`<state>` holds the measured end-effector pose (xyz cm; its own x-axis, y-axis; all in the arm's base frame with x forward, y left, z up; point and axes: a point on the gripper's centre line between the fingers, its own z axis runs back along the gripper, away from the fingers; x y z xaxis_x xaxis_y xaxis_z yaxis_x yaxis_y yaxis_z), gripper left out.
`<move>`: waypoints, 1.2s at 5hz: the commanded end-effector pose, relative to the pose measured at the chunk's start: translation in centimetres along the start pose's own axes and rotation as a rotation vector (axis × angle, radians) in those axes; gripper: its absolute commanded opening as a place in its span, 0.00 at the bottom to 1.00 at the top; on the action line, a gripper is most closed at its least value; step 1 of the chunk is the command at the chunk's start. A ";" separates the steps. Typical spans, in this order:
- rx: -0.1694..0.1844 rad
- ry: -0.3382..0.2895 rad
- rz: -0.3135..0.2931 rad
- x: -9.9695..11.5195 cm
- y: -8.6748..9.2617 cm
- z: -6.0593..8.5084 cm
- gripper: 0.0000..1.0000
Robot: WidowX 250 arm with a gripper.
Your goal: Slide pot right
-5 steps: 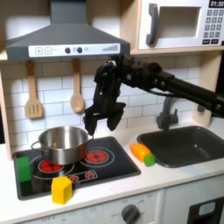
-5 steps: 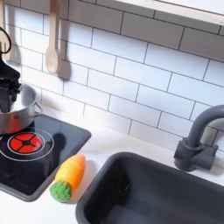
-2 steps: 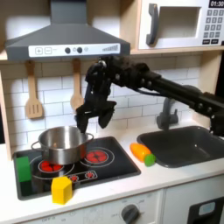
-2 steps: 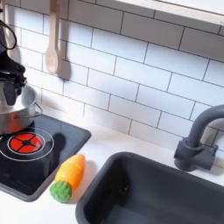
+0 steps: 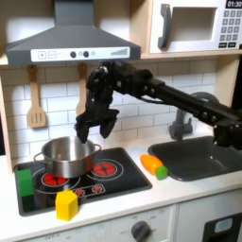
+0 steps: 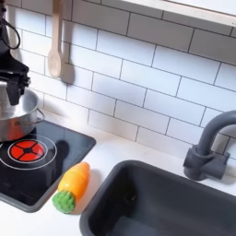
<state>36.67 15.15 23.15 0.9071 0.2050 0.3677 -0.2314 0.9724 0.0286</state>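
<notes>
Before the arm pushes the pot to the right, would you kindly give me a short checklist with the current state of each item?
1. Pot upright on the first exterior view's left burner: ok.
2. Gripper at the pot's rim, on its right in the first exterior view: ok.
3. Gripper touching the pot: cannot tell.
4. Right burner free of things: ok.
5. Carrot off the stove, beside the sink: ok.
6. Jaws open: ok.

Toy stove top carries two red burners. A green block and a yellow block sit at its front left in the first exterior view. A toy carrot lies between stove and sink. Wooden spatula and wooden spoon hang on the tiled wall. Microwave sits upper right.
</notes>
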 end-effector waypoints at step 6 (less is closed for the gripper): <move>0.036 -0.014 -0.112 3.4 1.1 -4.2 1.00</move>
<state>40.94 17.40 20.42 0.9222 0.1048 0.3723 -0.1501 0.9841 0.0948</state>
